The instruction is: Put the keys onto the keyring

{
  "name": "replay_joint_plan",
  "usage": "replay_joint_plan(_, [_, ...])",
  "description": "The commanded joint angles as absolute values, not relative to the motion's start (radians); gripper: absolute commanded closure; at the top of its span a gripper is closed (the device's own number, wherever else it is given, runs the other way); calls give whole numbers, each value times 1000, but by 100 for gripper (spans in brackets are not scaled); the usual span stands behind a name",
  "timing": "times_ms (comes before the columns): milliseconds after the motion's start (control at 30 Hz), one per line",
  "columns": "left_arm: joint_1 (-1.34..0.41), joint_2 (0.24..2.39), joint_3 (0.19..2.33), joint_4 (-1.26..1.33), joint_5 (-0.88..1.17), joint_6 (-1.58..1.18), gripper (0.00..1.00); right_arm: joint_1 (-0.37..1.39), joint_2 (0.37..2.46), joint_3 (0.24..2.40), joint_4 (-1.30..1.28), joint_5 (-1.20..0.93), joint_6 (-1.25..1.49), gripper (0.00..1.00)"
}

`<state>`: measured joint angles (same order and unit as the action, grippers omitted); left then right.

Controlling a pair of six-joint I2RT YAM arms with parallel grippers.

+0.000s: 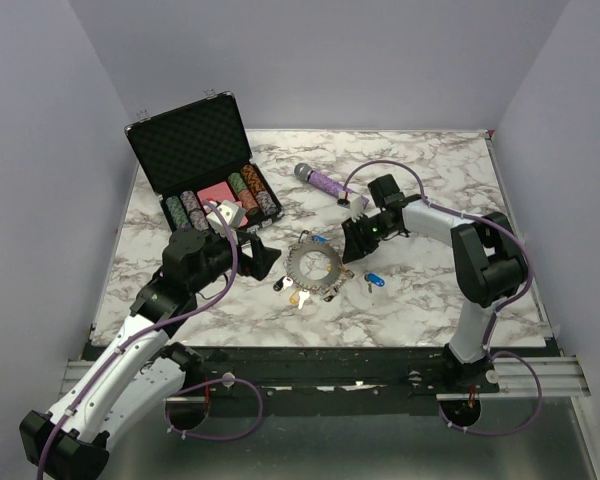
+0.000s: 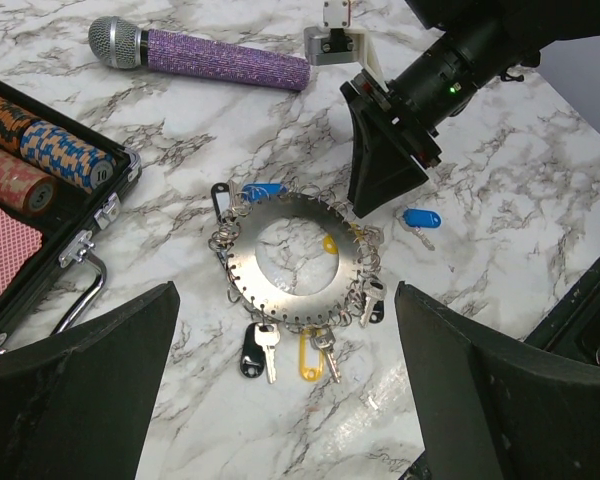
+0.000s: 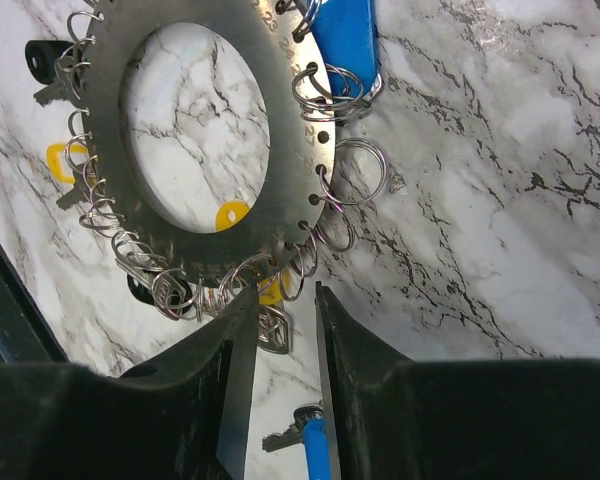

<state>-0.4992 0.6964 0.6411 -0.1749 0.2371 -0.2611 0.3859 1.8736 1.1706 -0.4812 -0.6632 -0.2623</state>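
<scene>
The keyring (image 1: 313,268) is a flat silvery disc with small split rings along its edge, lying on the marble table (image 1: 430,180). Keys with black (image 2: 251,352), yellow (image 2: 309,355) and blue (image 2: 262,190) tags hang from it. One loose blue key (image 1: 373,281) lies to its right. My right gripper (image 3: 285,298) stands at the keyring's (image 3: 280,110) right edge, its jaws a narrow gap apart, with small split rings (image 3: 302,262) just beyond the tips and nothing clamped. My left gripper (image 2: 285,400) hovers wide open just left of the keyring (image 2: 242,262), holding nothing.
An open black case (image 1: 205,160) of poker chips stands at the back left. A purple microphone (image 1: 320,181) lies behind the keyring. The table's near edge runs along the arm bases.
</scene>
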Motion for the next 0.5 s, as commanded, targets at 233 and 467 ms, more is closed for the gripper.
replay_joint_plan(233, [-495,683,663,-186,258,-258,4,382,1919,1164,-460,-663,-244,70])
replay_joint_plan(467, [-494,683,663,-184,262,-259,4,382,1922,1164,-449,-667,-233,73])
